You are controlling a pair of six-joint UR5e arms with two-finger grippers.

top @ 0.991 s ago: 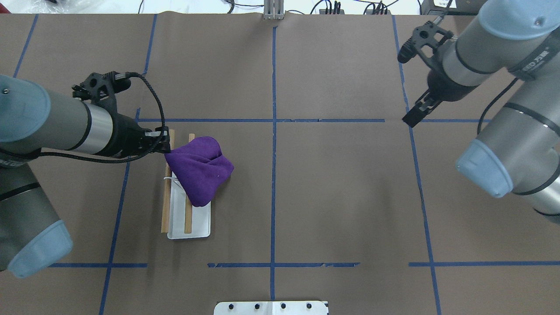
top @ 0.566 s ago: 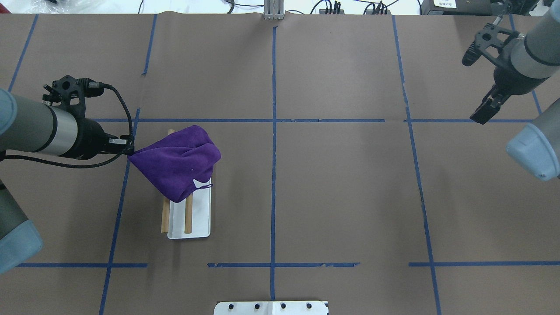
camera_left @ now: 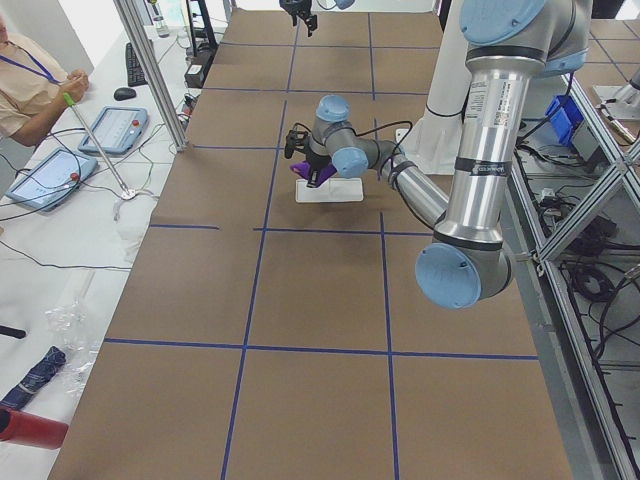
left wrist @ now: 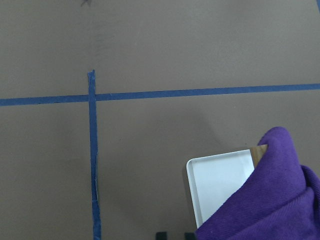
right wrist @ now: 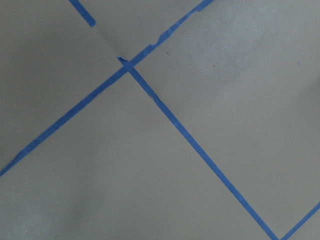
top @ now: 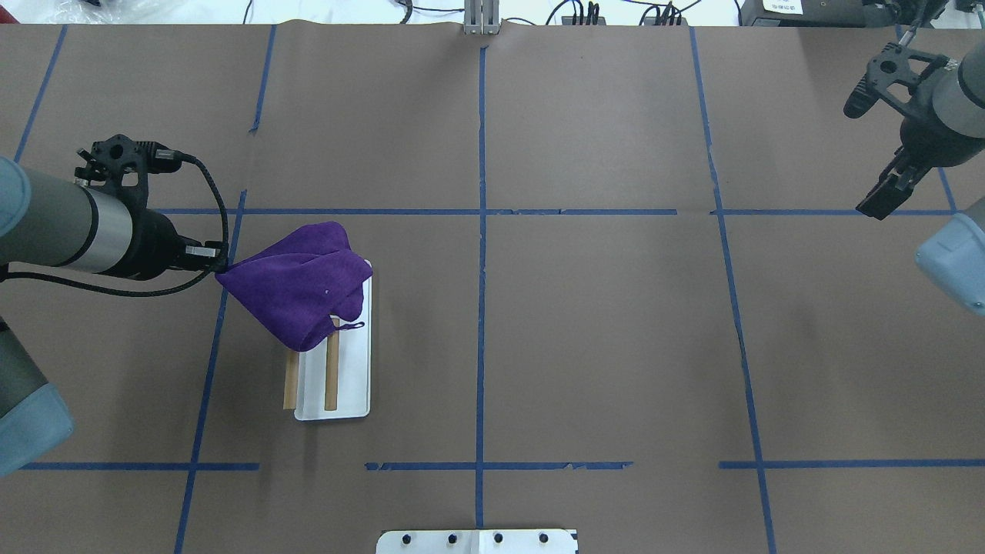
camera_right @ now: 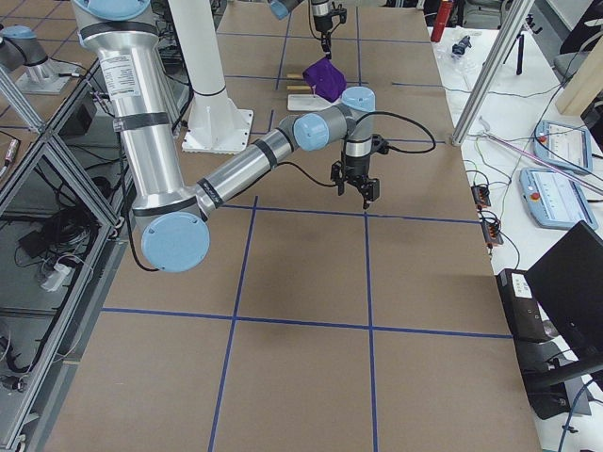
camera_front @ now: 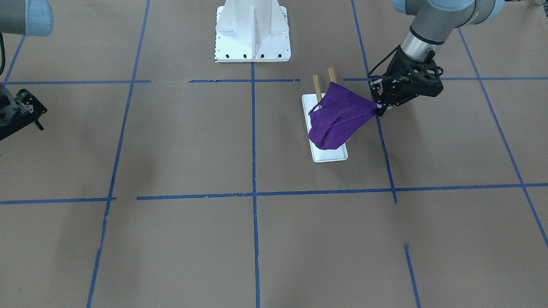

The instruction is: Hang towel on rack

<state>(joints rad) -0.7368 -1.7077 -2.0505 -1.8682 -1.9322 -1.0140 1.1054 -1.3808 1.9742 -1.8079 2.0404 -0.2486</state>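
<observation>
The purple towel (top: 300, 285) is stretched over the far end of the rack. The rack has a white tray base (top: 352, 385) and two wooden dowels (top: 331, 377). My left gripper (top: 219, 265) is starting to open on the towel's left corner, just left of the rack, with that corner still raised. In the front-facing view the towel (camera_front: 338, 117) covers most of the rack's tray (camera_front: 329, 156), with the left gripper (camera_front: 377, 112) on its right. The left wrist view shows the towel (left wrist: 270, 200) and a tray corner (left wrist: 217, 182). My right gripper (top: 877, 201) is open and empty, far off at the right edge.
The large white pedestal base (camera_front: 252, 38) stands at the robot's side of the table, also at the bottom of the overhead view (top: 477, 541). Blue tape lines (top: 481, 231) mark a grid on the brown table. Operators' gear lies beyond the far edge.
My left gripper has pulled back to the left, dragging the towel leftward across the dowels. My right arm has withdrawn further to the right.
</observation>
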